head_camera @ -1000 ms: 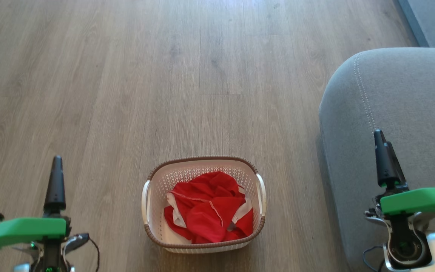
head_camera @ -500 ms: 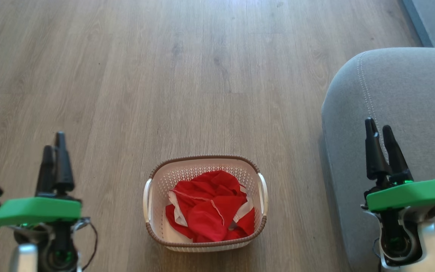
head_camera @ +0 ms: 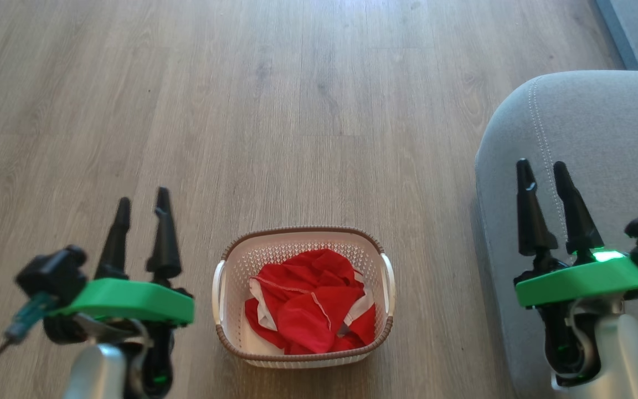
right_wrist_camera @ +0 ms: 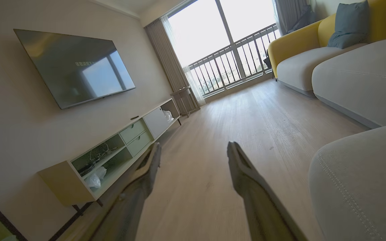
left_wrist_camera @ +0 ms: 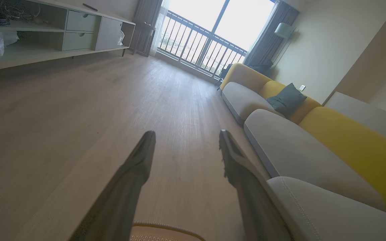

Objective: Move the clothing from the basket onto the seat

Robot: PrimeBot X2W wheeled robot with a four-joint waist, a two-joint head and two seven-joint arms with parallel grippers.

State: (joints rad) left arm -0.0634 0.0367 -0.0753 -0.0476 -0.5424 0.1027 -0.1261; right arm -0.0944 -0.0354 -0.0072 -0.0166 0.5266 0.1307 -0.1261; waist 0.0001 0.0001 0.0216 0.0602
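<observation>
Here the basket is a small rounded rectangle of cream plastic. Its walls are pierced in a fine lattice, and it has a brown woven-look rim and a white handle on each short side. It stands on a floor of pale grey-brown wood-grain planks, near the robot and between its two arms. The clothing lies crumpled inside it, a soft bright red heap with white strips and a line of white stitching. Whether those strips are panels or a waistband is hard to tell among the folds. The seat takes up the right side: matte grey woven upholstery with a rounded corner and a pale double seam along its edge. It stands apart from the basket, with a strip of floor between them.

The left tool hangs just left of the basket, its two dark tapering fingers pointing toward the far side. It touches neither basket nor clothing. The right tool shows against the seat's left edge, well to the right of the clothing. Both tools have their fingers spread wide with a clear gap between, and they hold nothing. In the left wrist view the basket's brown rim shows at the bottom edge between the fingers.
</observation>
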